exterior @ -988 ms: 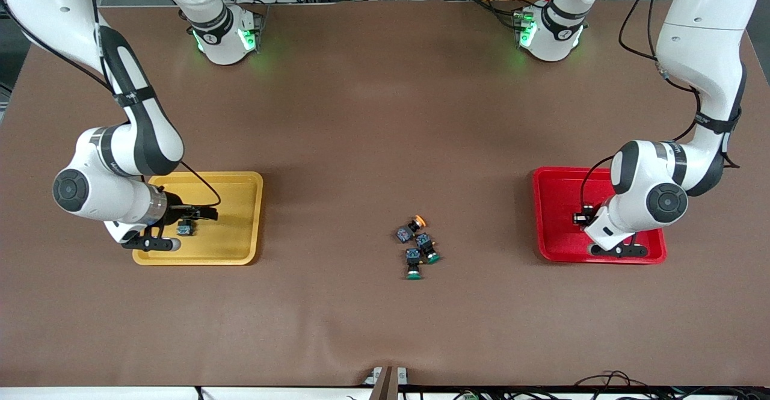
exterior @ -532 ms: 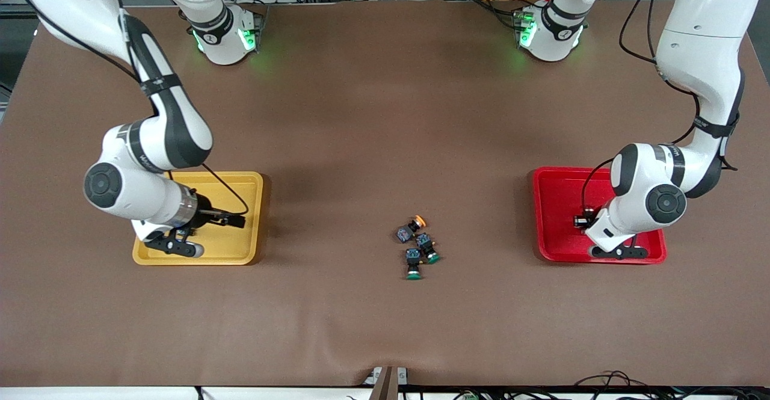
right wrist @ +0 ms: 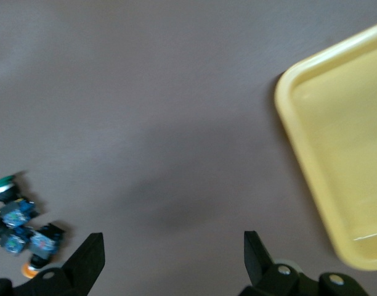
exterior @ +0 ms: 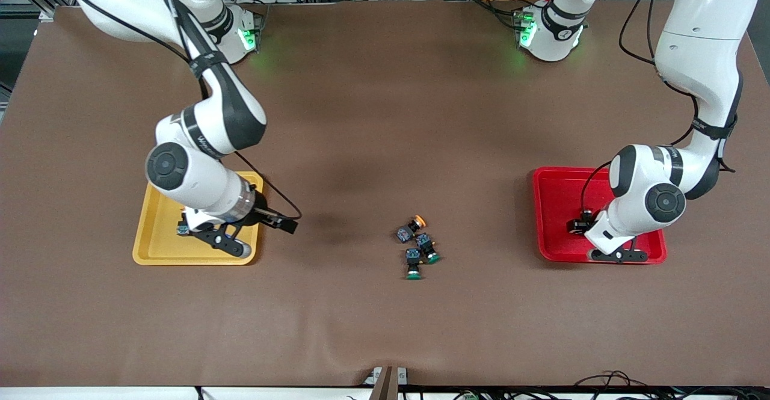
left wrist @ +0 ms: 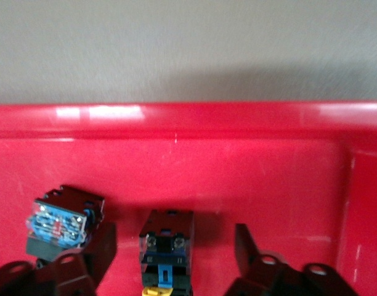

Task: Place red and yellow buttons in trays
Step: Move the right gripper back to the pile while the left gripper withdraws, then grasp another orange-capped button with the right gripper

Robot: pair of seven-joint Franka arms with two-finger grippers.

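My left gripper [exterior: 579, 227] [left wrist: 175, 233] is low in the red tray [exterior: 550, 207] [left wrist: 176, 117], open. A black-and-blue button [left wrist: 167, 246] lies between its fingers, touching neither. A second button [left wrist: 59, 222] lies beside it. Their caps are hidden. My right gripper [exterior: 283, 225] [right wrist: 173, 246] is open and empty over bare table beside the yellow tray [exterior: 157, 249] [right wrist: 342, 142]. One button [exterior: 181, 229] shows in that tray by the arm. An orange-capped button [exterior: 412, 227] [right wrist: 31, 271] lies in a small cluster mid-table.
Two green-capped buttons [exterior: 427, 248] [exterior: 413, 264] lie near the orange-capped one in the cluster. The arm bases [exterior: 225, 33] [exterior: 550, 33] stand at the table's far edge with cables around them. The brown cloth lies flat near the front edge.
My right arm has swung off the yellow tray toward the table's middle, leaving a button in the tray. My left gripper has opened in the red tray and let go of its button.
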